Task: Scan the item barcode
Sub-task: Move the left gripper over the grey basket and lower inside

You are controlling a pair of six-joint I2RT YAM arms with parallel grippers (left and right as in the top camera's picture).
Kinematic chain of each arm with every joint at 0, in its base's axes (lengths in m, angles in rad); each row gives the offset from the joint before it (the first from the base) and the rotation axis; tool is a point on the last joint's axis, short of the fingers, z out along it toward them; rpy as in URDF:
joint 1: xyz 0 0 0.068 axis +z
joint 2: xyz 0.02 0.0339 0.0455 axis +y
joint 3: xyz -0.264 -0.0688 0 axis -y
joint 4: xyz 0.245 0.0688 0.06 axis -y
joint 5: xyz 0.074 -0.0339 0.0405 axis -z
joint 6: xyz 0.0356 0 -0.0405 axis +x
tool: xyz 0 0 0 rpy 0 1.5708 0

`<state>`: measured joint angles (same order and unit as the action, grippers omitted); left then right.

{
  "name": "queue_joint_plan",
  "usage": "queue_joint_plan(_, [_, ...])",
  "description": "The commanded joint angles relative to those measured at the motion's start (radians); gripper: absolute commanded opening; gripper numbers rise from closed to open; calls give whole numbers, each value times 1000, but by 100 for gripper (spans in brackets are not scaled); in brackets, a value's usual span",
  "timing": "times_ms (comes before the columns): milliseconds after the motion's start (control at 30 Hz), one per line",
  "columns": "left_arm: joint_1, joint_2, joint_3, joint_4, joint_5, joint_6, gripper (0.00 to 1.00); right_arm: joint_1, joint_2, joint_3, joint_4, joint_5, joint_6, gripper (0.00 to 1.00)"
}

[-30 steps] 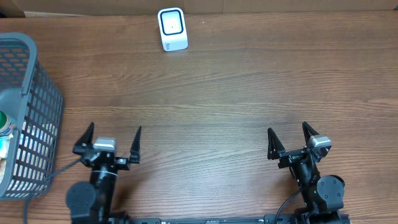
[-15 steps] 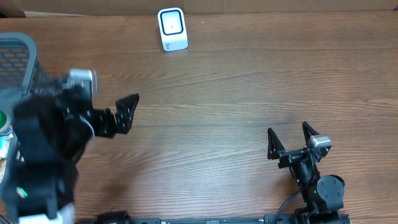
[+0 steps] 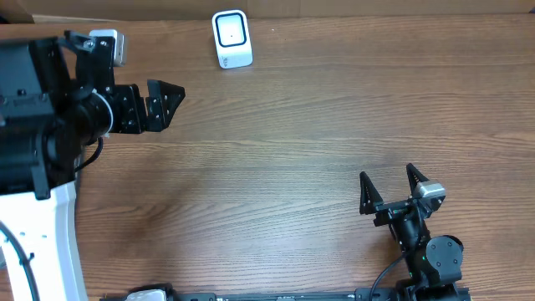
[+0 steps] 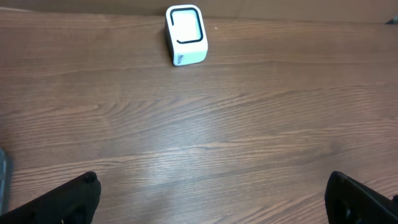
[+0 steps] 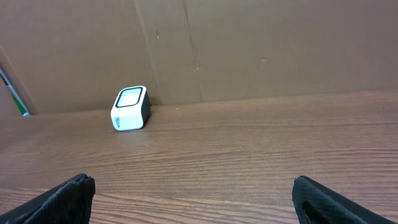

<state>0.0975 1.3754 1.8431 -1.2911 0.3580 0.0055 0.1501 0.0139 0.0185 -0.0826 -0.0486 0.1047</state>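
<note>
A white scanner (image 3: 231, 38) stands at the far edge of a wooden table (image 3: 292, 150). The left gripper (image 4: 211, 186), fingers spread wide and empty, hovers left of the scanner. The right gripper (image 3: 386, 180), also spread and empty, sits well apart from the scanner, nearer and to its right.

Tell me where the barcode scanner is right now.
In the overhead view the white scanner stands at the far edge of the table, left of centre, close to the cardboard wall.
</note>
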Motion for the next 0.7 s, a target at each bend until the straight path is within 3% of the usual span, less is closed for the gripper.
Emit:
queue_joint_plan(0, [-2,-1,34,9,-63,-57,99,-5,-11,-11,3,-5,3,100])
queue_joint_plan(133, [43,-1,93,2,-163,-171,100,-5,-11,-11,3,-5,3,100])
queue_joint_plan(367, [242,-1,230,-20,-181,-248,100,-5,-11,-11,3,-5,3,100])
queue_joint_plan(667, [502,11,242,-75,-214,-298,100,-5,-11,-11,3,-5,3,100])
